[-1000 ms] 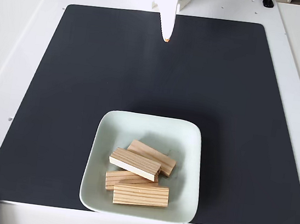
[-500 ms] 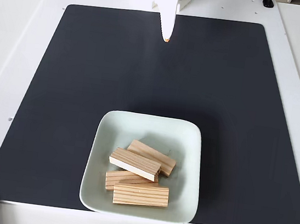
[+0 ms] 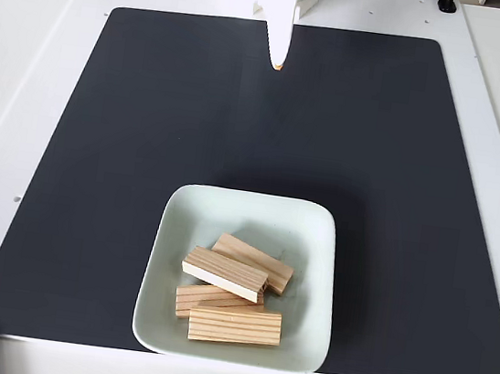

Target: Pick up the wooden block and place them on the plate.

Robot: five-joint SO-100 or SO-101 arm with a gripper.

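All four wooden blocks [image 3: 232, 288] lie piled inside the plate [image 3: 316, 242] at the near edge of the black mat [image 3: 146, 136]. The gripper [image 3: 278, 62] hangs at the far edge, pinched closed and empty (evidently parked, task apparently complete).

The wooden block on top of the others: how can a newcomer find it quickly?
Find the pale square plate near the black mat's front edge. Four wooden blocks lie inside it. The wanted block rests tilted across the others, showing a pale long side.
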